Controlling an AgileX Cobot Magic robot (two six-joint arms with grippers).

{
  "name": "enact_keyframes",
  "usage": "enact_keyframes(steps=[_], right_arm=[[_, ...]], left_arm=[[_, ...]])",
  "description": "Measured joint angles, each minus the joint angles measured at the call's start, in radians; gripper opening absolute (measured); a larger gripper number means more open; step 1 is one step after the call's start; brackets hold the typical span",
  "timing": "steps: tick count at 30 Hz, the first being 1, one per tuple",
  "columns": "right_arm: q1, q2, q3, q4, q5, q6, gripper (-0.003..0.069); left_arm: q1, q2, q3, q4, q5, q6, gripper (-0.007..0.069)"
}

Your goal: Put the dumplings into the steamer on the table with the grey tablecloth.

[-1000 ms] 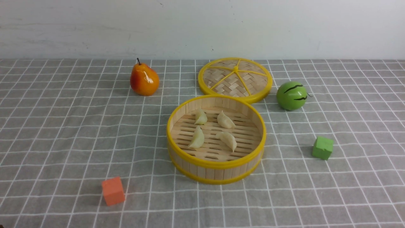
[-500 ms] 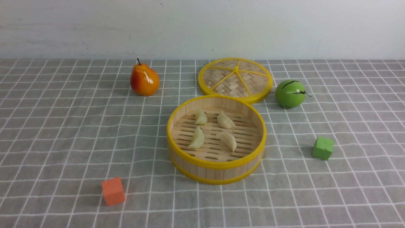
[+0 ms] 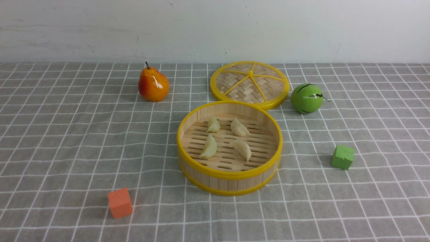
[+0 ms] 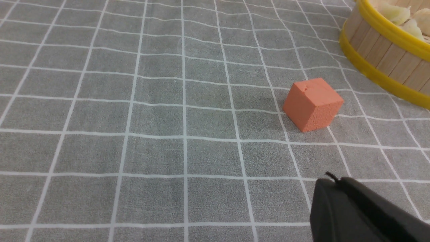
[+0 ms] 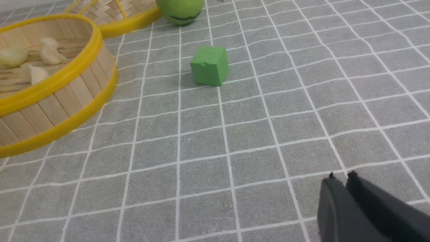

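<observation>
Four dumplings (image 3: 228, 137) are found lying inside the steamer (image 3: 230, 181), spread over its slatted floor in two loose pairs, none touching the wall. The steamer stands near the middle of the table (image 3: 67, 134), on the grey tablecloth (image 3: 369, 201). The woven lid (image 3: 250, 84) lies flat just behind the steamer, its yellow rim meeting the steamer's far rim. A pear (image 3: 153, 84) is placed to the left of the lid, a green melon-like ball (image 3: 306, 98) to its right, just beside it. An orange cube (image 3: 120, 202) sits near the front left, well apart from the steamer; a green cube (image 3: 342, 157) sits to the steamer's right.

Neither arm is seen in the front view. In the left wrist view the left gripper (image 4: 331, 183) is seen clenched, holding nothing, above bare cloth near the orange cube. In the right wrist view the right gripper (image 5: 341, 178) shows its tips nearly together with only a thin slit between them, nothing grasped, above bare cloth short of the green cube
</observation>
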Motion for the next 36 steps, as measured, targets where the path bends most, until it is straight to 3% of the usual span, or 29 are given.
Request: enact_keyframes(steps=[36], right_arm=[[0.0,0.0,0.0,0.007,0.0,0.0,0.0074]], left_arm=[[0.0,0.0,0.0,-0.001,0.0,0.0,-0.0012]])
